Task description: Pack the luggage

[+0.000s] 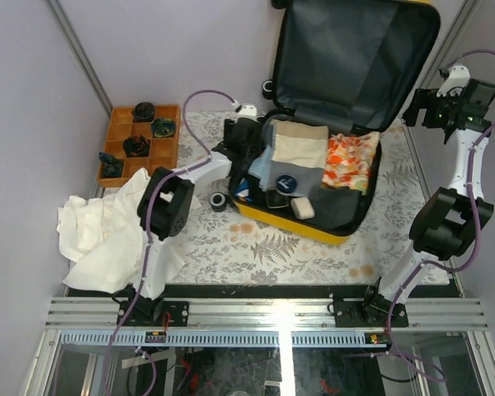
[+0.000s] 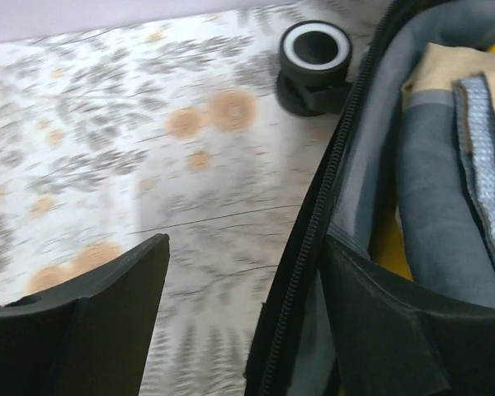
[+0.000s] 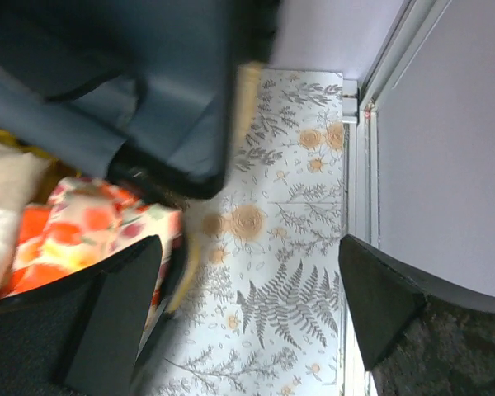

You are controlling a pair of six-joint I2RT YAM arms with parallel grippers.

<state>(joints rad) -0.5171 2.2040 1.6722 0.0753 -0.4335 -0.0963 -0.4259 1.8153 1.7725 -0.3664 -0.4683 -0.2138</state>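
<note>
On the floral table, right of centre, the luggage is lying open with its lid standing up at the far side. Its long axis is running near-to-far, twisted a little so the near right corner is sitting closer to the arms. Folded clothes are filling the base.

The left arm is bending at the elbow and reaching right and away to the luggage's left side. In the wrist view the left gripper is spread wide, straddling the zippered rim: one finger is hanging over the tablecloth, the other inside over the lining. It isn't gripping anything. A black wheel is sitting just past it.

The right arm is standing tall along the right side, wrist turning in toward the lid's right edge. The right gripper is also wide apart (nothing between the fingers, just tablecloth below).

Room-wise: a thin strip of table is showing between the luggage and the right frame rail, and a wider band along the near edge. The orange tray and a white cloth are taking up the left side.
</note>
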